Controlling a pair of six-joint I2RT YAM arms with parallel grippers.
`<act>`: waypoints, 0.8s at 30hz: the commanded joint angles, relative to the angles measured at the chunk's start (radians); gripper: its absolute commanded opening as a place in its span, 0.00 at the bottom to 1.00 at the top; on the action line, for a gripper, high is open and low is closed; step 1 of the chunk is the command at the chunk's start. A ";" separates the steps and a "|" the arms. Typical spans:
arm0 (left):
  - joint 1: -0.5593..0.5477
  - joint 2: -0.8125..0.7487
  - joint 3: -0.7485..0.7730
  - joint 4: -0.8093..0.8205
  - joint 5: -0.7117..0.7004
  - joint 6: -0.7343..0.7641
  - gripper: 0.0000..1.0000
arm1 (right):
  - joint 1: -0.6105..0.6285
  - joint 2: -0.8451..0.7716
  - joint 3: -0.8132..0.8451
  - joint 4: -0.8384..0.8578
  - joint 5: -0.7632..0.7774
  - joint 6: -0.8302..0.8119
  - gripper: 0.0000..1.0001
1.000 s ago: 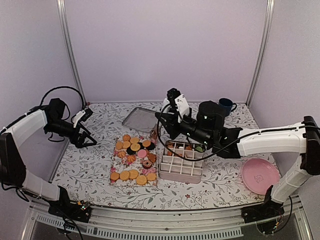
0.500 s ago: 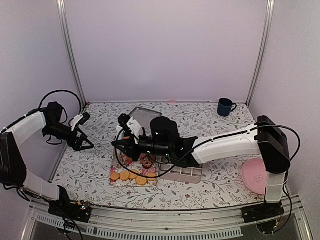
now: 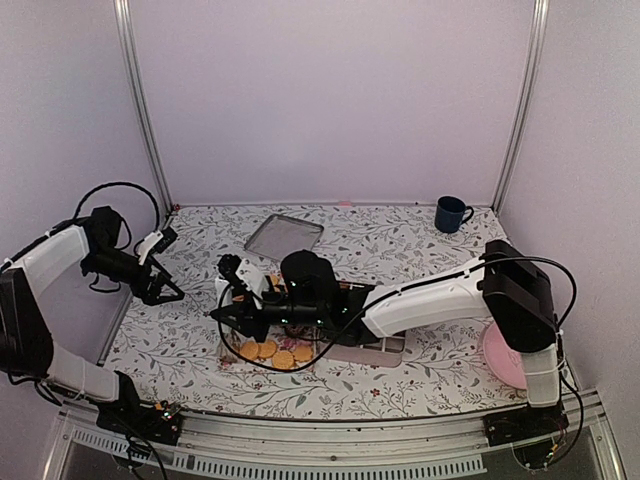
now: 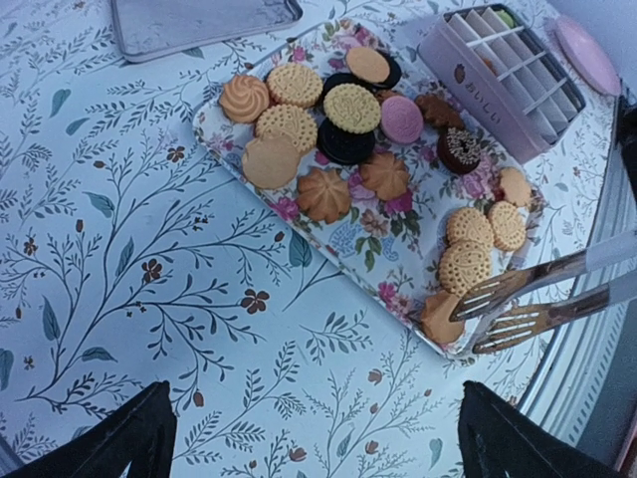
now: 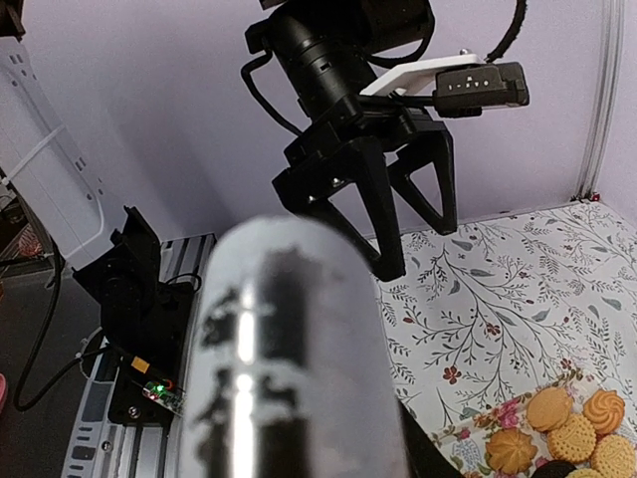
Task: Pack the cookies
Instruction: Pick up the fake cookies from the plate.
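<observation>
The cookies [image 4: 328,129], golden, dark and one pink, lie on a floral tray [image 4: 343,239], also in the top view [image 3: 268,350]. My right gripper [image 3: 240,312] reaches low over the tray's left side and is shut on metal tongs [image 4: 528,304]. The tong tips hover apart beside a golden cookie [image 4: 441,317] at the tray's near corner. In the right wrist view the tongs [image 5: 289,368] are a blurred mass hiding the jaws. My left gripper [image 3: 160,285] is open and empty above the tablecloth left of the tray; its fingers [image 4: 139,438] show at the frame's bottom.
A pink divided box [image 4: 498,70] stands right of the tray, mostly hidden by the right arm in the top view [image 3: 385,348]. A metal baking tray [image 3: 284,237] lies behind. A pink plate [image 3: 500,355] is at the right, a blue mug [image 3: 452,213] at the back right.
My right arm has swung left from above the divided box and come down over the cookie tray with the tongs. My left gripper has drifted slightly left.
</observation>
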 commanded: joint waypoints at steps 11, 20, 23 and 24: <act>0.009 0.000 0.008 -0.034 0.033 0.009 0.99 | -0.025 0.082 0.095 0.029 0.008 -0.069 0.40; 0.009 0.007 0.025 -0.043 0.029 0.013 0.99 | -0.032 0.082 0.047 0.032 -0.084 -0.031 0.41; 0.009 0.008 0.024 -0.041 0.032 0.012 0.99 | -0.034 0.078 0.029 0.037 -0.092 -0.010 0.41; 0.009 0.007 0.022 -0.041 0.032 0.012 0.99 | -0.035 0.079 0.025 0.039 -0.095 0.002 0.40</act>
